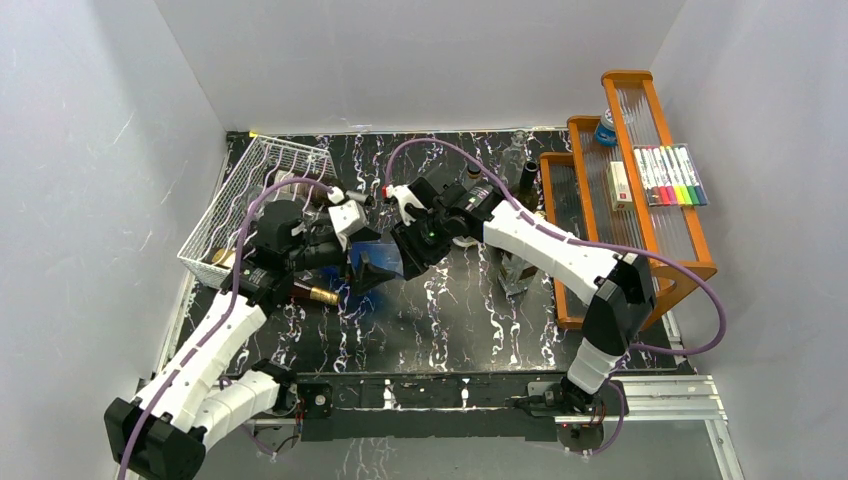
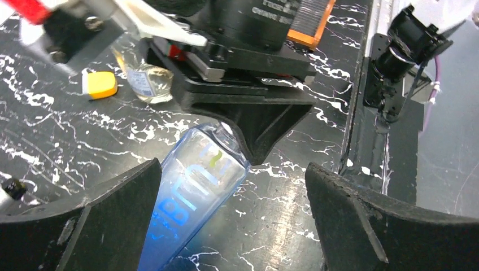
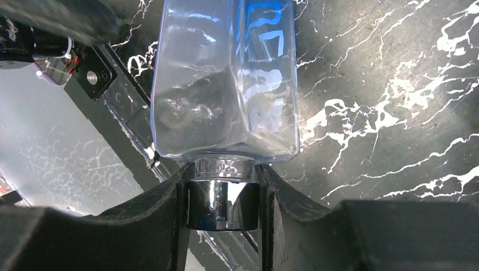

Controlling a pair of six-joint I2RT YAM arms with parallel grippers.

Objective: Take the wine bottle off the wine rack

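Note:
The wine bottle [image 1: 385, 256] is a clear, blue-tinted square bottle, off the white wire wine rack [image 1: 240, 190] and over the dark marble table between the two arms. My right gripper [image 3: 223, 186] is shut on its shiny capped neck [image 3: 221, 197], and the body [image 3: 226, 84] stretches away from the fingers. In the left wrist view the bottle [image 2: 192, 186] slants beside the left finger of my left gripper [image 2: 233, 189], whose jaws stand wide open and grip nothing. From above, the left gripper [image 1: 365, 275] sits just left of the right gripper [image 1: 408, 250].
A dark bottle with a gold neck [image 1: 315, 294] lies on the table by the left arm. An orange tiered shelf [image 1: 620, 200] with markers [image 1: 670, 175] stands at the right. A small glass bottle [image 2: 148, 82] and a yellow piece [image 2: 101, 84] sit behind the right gripper.

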